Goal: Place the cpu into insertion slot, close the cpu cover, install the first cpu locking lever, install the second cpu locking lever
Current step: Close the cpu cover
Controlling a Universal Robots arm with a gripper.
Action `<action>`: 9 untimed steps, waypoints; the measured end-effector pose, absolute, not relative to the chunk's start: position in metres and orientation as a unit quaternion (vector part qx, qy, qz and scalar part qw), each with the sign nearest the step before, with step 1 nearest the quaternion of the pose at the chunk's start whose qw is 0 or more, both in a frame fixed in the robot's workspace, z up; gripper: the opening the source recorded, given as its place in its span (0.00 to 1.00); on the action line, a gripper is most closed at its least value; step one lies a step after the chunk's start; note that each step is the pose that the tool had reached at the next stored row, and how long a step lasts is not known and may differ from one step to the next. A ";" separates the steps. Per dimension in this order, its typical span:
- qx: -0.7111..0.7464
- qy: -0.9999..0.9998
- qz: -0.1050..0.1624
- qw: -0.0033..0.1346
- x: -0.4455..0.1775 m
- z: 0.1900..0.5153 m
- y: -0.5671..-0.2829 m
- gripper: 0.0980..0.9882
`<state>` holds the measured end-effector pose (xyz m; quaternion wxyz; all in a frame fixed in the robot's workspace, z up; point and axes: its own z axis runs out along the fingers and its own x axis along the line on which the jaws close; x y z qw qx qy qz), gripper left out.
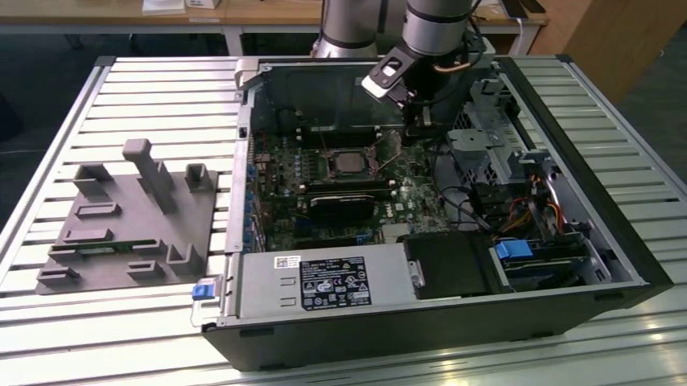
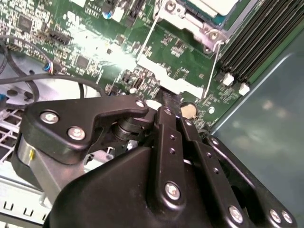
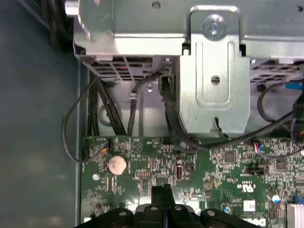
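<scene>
Resting in the insertion slot (image 1: 331, 171), the cpu (image 1: 350, 164) lies inside the case (image 1: 429, 331).

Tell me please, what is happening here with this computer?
A robot arm reaches into the open computer case on a slatted table. Its gripper, shut and empty, hovers above the motherboard, beside the insertion slot. The cpu sits in that slot, and the cpu cover seems open.
</scene>
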<state>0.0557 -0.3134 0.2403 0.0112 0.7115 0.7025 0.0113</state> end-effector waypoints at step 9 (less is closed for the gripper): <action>0.712 0.702 0.011 0.011 0.041 0.240 -0.313 0.01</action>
